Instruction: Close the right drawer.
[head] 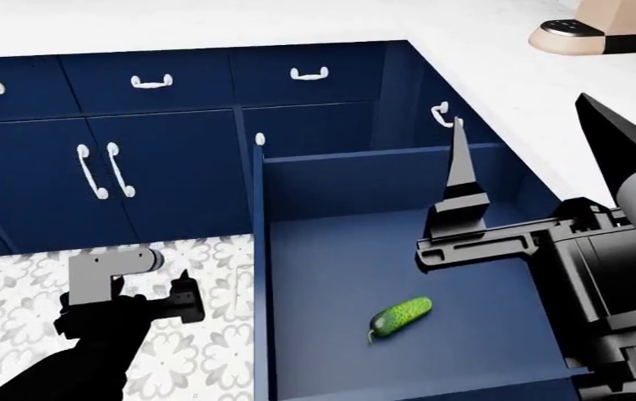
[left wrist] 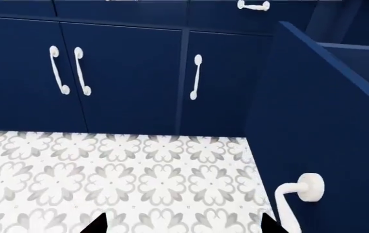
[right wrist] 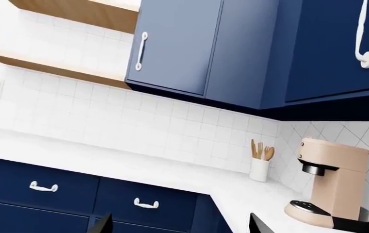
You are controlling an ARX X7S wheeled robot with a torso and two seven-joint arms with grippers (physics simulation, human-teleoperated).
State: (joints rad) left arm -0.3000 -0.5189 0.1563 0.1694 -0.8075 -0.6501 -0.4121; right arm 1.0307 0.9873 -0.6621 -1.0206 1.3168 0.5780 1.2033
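Note:
The right drawer (head: 329,267) stands pulled far out, wide and navy, with a green cucumber (head: 400,317) lying on its floor. In the left wrist view its flat front panel (left wrist: 313,121) fills the right side, carrying the white handle (left wrist: 296,196). My left gripper (head: 187,294) hangs low over the tiled floor just outside that front panel, open, its fingertips (left wrist: 95,224) wide apart and one tip close to the handle. My right gripper (head: 530,154) is raised above the drawer's inside, pointing forward, open and holding nothing (right wrist: 179,224).
Closed navy cabinet doors (left wrist: 122,73) with vertical white handles and narrower closed drawers (head: 150,82) line the back. A white countertop (head: 518,83) wraps the corner, with a beige coffee machine (right wrist: 329,187) and a utensil cup (right wrist: 259,167) on it. Patterned floor tile (left wrist: 106,179) lies below.

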